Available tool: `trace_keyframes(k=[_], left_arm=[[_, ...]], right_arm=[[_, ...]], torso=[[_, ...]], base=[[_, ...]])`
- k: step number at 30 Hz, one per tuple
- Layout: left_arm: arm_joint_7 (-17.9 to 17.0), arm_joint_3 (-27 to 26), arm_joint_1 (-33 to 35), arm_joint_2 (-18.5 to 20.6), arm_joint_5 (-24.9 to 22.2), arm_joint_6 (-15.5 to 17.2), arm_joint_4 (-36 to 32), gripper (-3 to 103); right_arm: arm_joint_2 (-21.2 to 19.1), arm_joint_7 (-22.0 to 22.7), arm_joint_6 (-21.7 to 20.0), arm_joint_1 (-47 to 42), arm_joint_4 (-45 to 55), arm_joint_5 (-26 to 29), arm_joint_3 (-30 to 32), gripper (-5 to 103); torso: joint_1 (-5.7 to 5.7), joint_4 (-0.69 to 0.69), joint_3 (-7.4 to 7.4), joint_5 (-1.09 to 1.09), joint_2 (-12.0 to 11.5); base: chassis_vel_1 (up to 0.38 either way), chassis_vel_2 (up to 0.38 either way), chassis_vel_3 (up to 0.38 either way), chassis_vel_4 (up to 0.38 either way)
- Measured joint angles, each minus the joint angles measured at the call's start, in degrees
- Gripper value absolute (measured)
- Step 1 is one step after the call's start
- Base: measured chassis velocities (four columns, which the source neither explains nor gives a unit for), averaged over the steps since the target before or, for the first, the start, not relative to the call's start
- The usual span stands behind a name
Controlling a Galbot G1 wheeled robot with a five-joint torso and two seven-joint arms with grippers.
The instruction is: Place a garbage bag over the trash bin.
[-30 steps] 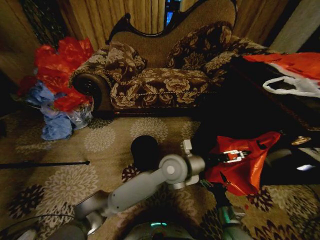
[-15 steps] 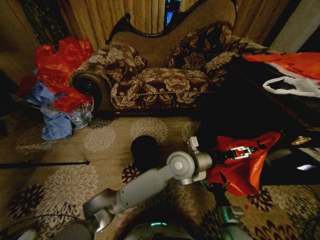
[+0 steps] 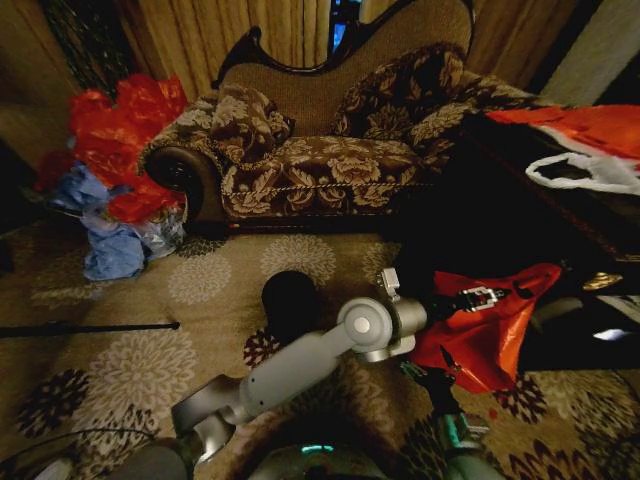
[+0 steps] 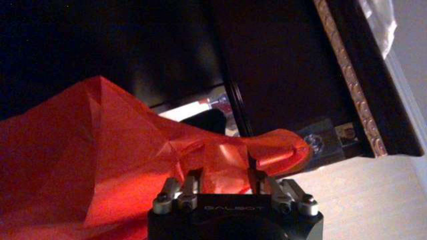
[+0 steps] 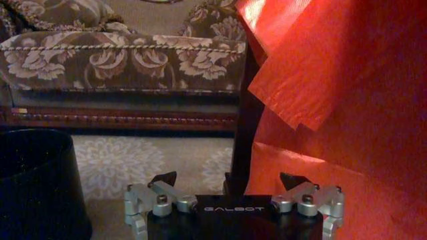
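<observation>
**My left gripper is closing on the red bag beside the bin**

My left arm reaches across in front of me, and my left gripper (image 3: 487, 296) is closing on the upper edge of the garbage bag (image 3: 480, 335), its fingers (image 4: 193, 179) not yet pinching a fold of the glossy deep-red plastic. My right gripper (image 3: 447, 361) is beside the bag's lower edge; in the right wrist view its fingers (image 5: 238, 150) are wide open with nothing between them, and the plastic hangs spread out just beside them.

The bag hangs in the air, stretched and crinkled, to my right of the trash bin (image 3: 290, 302). The small black round bin stands upright on the patterned carpet (image 3: 120, 370), apart from the bag, in front of the floral sofa (image 3: 330, 150).
</observation>
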Motion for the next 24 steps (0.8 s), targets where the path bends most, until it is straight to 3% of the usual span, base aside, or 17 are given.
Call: trace_keyframes(k=[14, 24], left_arm=[[-0.6, 0.5, -0.1, -1.6, 1.2, -1.6, 1.2, 5], [-1.2, 0.0, 0.9, -1.6, 1.6, -1.4, 0.8, 0]], right_arm=[[-0.1, 0.0, 0.2, -0.5, 0.0, -0.6, -0.2, 100], [-0.2, 0.0, 0.4, -0.5, 0.3, -0.6, 0.0, 100]], torso=[[0.0, 0.0, 0.0, 0.0, 0.0], [0.0, 0.0, 0.0, 0.0, 0.0]], base=[[0.0, 0.0, 0.0, 0.0], [0.0, 0.0, 0.0, 0.0]])
